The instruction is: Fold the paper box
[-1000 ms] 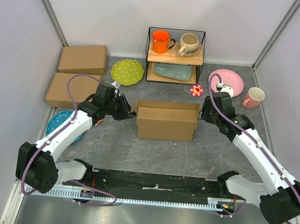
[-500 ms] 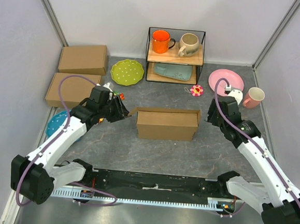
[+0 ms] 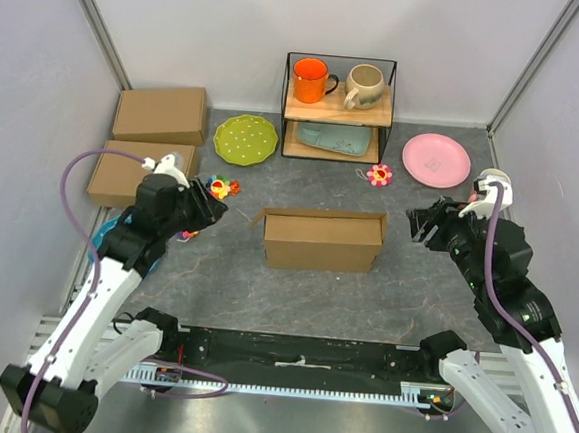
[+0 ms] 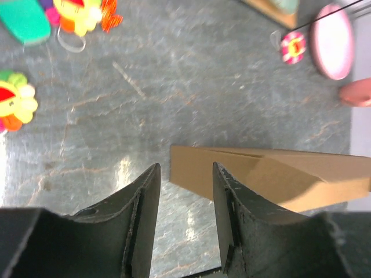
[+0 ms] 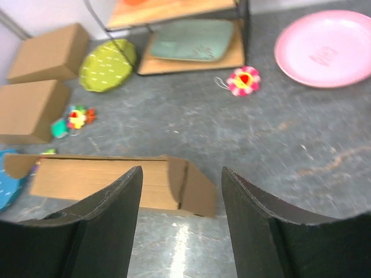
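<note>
Left jaws: parted to a middling gap, with nothing between my fingers (image 4: 139, 220).
Right jaws: spread wide and empty, with the near end of the paper box in view between the fingers (image 5: 104, 226), beyond their tips.
Paper box (image 3: 323, 239): on the worktop between my two sets of jaws and touching neither. It lies just ahead of the left jaws' tips and ahead and to the left of the right jaws.
Box form: walls up in a shallow rectangular shape, with a small flap jutting out at the end nearest my left jaws.
Colourful toy (image 3: 219, 185): close beside my left jaws, on the side away from me.
Pink flower toy (image 3: 378, 174): beyond the box, nearer my right jaws.
Pink plate (image 3: 435, 159): past my right jaws, well apart.
Wire shelf (image 3: 337, 108): far beyond the box, carrying two mugs above a dish.
Two closed brown boxes (image 3: 160, 113): outward of my left jaws, by the wall.
</note>
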`<state>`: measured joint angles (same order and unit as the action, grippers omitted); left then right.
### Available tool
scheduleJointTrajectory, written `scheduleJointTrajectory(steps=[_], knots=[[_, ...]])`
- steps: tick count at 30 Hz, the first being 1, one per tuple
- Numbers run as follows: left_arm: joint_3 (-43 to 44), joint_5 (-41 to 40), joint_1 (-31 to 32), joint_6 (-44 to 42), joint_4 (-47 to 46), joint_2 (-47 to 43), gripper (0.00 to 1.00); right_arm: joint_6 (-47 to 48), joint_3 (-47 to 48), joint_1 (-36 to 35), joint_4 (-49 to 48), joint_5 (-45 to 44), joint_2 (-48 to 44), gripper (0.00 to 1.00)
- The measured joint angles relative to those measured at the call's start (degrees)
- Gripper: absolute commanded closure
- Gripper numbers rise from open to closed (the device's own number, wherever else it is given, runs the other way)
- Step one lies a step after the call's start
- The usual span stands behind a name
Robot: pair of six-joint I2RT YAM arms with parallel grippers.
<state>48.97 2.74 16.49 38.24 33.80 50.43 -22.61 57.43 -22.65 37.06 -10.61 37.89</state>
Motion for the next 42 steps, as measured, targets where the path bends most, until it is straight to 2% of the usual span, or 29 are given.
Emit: scheduleJointTrajectory(steps=[3, 8, 14, 21, 27, 36, 42], knots=[[-1.5, 1.1, 0.0, -1.4, -4.3, -6.5, 0.5, 1.1, 0.4, 0.0, -2.1, 5.4, -1.8, 0.35], [-4.4, 9.7, 0.0, -5.7, -13.2, -12.9, 0.49, 2.7, 0.1, -0.1, -1.8, 11.5, 0.9, 0.34], [-6.2, 14.3, 0.0, -8.7, -18.1, -13.0, 0.49, 3.4, -1.6, -0.1, -1.3, 14.2, 4.3, 0.33], [-7.2, 19.7, 0.1, -12.8, -20.3, -12.9, 0.55, 3.4, -4.7, -0.1, -1.0, 14.8, 5.1, 0.34], [-7.2, 22.9, 1.2, -17.8, -20.7, -11.9, 0.55, 3.4, -4.9, -0.1, -1.1, 14.9, 5.3, 0.33], [-7.2, 22.4, 3.9, -22.8, -20.3, -6.9, 0.49, 3.4, -5.4, -0.1, -1.5, 14.9, 6.5, 0.33], [-7.2, 20.2, 5.5, -25.4, -20.2, -2.8, 0.52, 3.4, -5.4, -0.1, -1.7, 14.9, 6.6, 0.33]])
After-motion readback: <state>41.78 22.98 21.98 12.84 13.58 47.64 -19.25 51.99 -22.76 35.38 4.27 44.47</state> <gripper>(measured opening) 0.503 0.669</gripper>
